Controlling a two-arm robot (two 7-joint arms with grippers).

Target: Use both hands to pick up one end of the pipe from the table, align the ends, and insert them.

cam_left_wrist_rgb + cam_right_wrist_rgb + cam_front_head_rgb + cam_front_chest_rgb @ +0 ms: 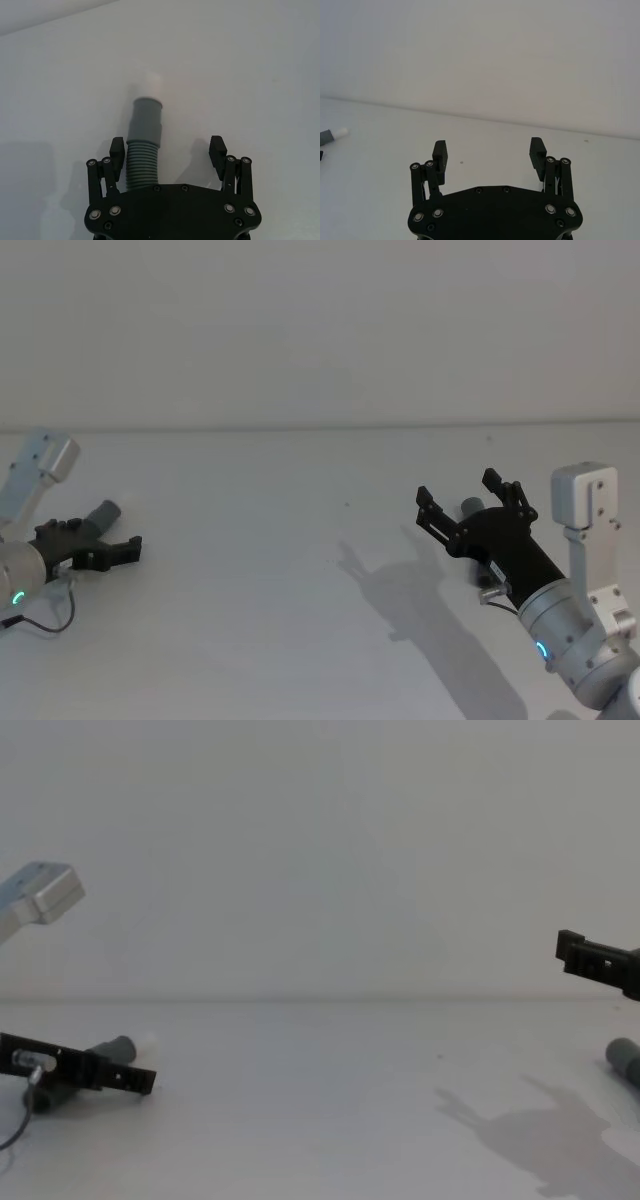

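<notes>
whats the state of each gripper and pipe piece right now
left gripper: open, low, straddling the white-tipped pipe piece
white-tipped pipe piece: lying on the table, ungripped
right gripper: open, empty, raised
other pipe piece: lying on the table, not held

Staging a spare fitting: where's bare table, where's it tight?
Bare: the wide middle of the table, between the left gripper and the right gripper. Crowded: the left edge, where the open left gripper straddles the white-tipped pipe piece, and the right edge, where the right one hangs over the other pipe piece.
</notes>
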